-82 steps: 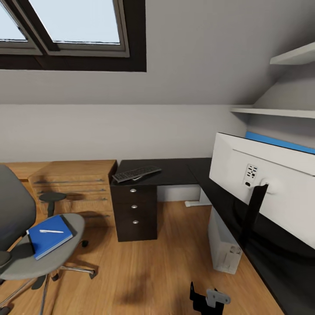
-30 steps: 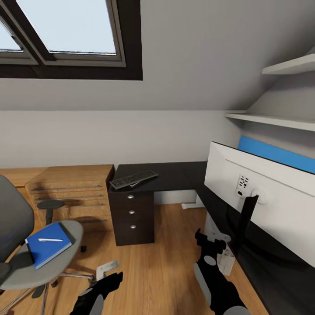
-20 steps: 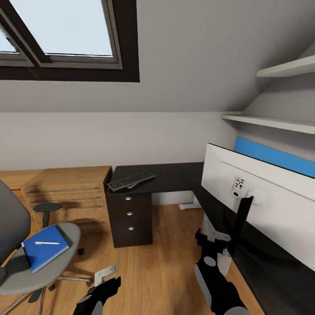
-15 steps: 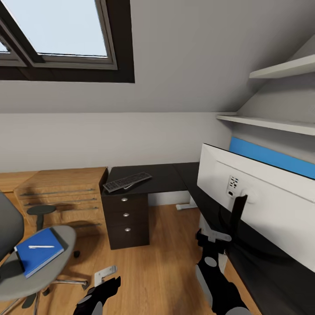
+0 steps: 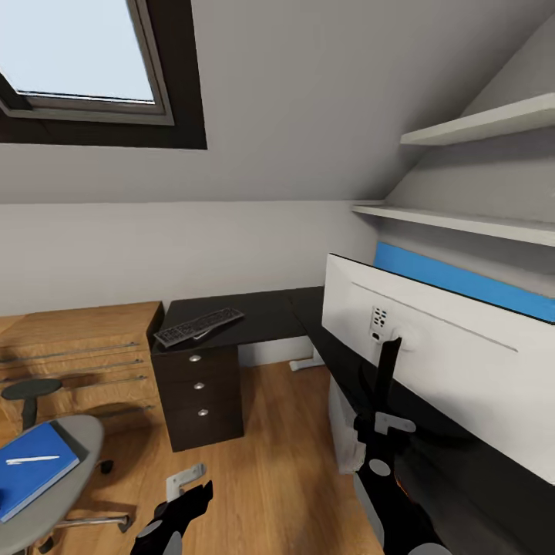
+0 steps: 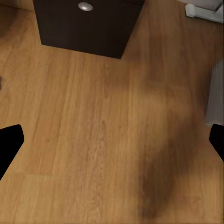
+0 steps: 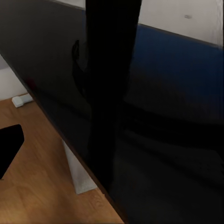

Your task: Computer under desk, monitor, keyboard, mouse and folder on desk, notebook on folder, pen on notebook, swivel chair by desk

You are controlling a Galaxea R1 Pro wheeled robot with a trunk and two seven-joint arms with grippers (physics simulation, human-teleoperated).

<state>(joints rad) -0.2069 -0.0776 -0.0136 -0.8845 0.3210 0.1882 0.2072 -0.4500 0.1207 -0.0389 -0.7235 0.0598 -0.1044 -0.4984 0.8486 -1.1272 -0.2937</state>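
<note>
A white-backed monitor [image 5: 455,354] stands on the black desk [image 5: 262,312]; blue notebook [image 5: 31,470], white pen [image 5: 31,460], grey chair seat [image 5: 81,439].

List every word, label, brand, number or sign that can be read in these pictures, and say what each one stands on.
No readable text in these pictures.
Black keyboard on the dark desk: key legends too small to read.
Back of the white monitor: a port panel of small dark marks, no legible lettering.
Blue notebook on the grey swivel chair seat, with a white pen on it: plain cover, no title.
</note>
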